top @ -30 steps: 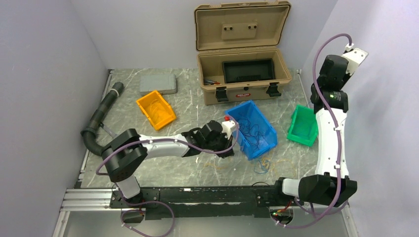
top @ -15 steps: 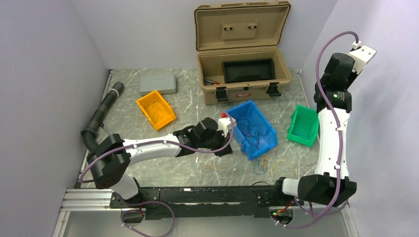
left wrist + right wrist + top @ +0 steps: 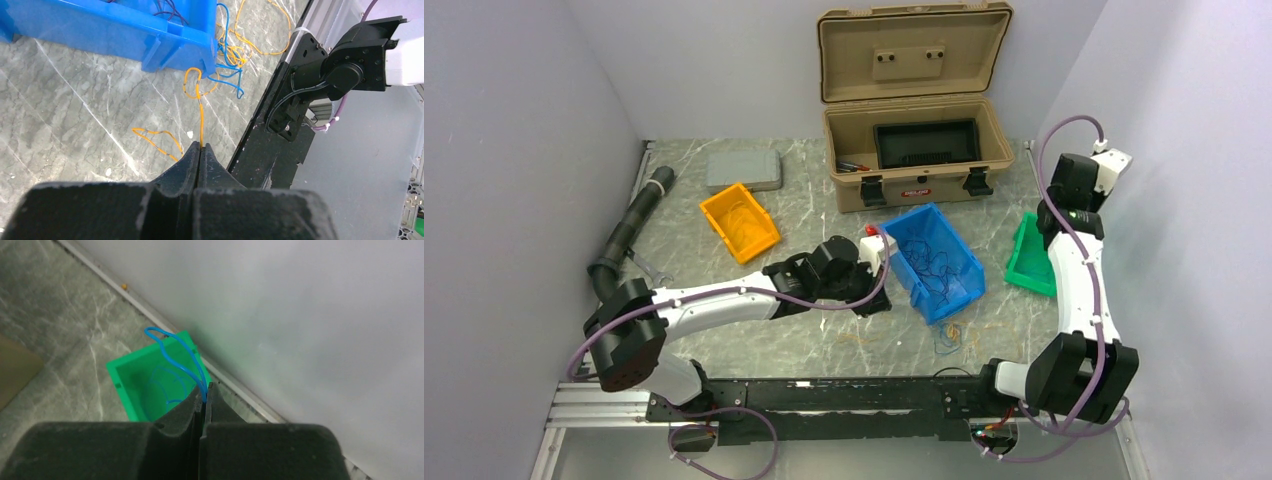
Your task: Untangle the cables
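While the right pincer (image 3: 205, 390) has sunk, blue cable (image 3: 156, 330) pinched, above green bin (image 3: 122, 390)

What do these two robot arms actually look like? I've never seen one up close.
They are a matching pair. The left arm and right arm have smooth white shells between chunky, rounded black joints. A thick purple cable loops loosely along each one. Each arm ends in a matte black gripper, the left gripper and right gripper, with two fingers tapering to a wedge.

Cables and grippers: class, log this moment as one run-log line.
left gripper: shut on orange cable | right gripper: shut on blue cable, lowered, facing green bin
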